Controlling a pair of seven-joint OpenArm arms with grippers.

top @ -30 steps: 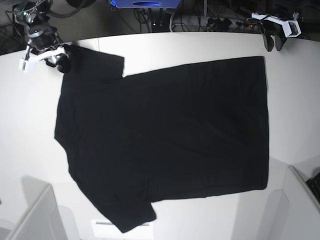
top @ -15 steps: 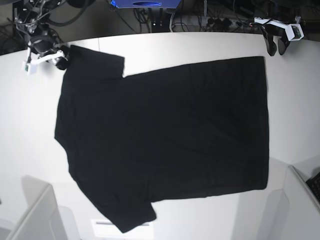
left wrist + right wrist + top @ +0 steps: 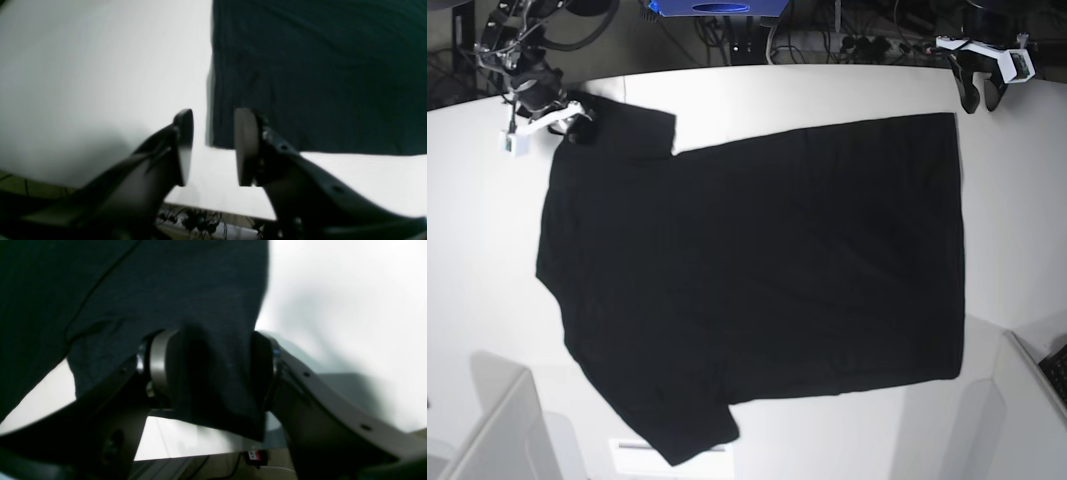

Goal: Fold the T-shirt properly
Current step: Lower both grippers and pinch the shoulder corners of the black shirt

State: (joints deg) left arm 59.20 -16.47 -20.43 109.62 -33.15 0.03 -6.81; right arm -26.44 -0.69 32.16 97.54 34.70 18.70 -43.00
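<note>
T-shirt (image 3: pixel 757 280) flat on white table (image 3: pixel 477 250), long axis across it, sleeve corner between parted jaws of right gripper (image 3: pixel 210 373), not yet pinched; left gripper (image 3: pixel 211 146), jaws apart, empty, just outside hem corner.

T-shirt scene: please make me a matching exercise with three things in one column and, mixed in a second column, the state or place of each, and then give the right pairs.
Column 1:
1. T-shirt
2. left tool
3. right tool

Column 2:
a. open, with a fold of black cloth between its pads
b. spread flat on the white table, plain side up
c. open, holding nothing, close to the shirt's hem corner

Right pairs: 1-b, 2-c, 3-a
</note>
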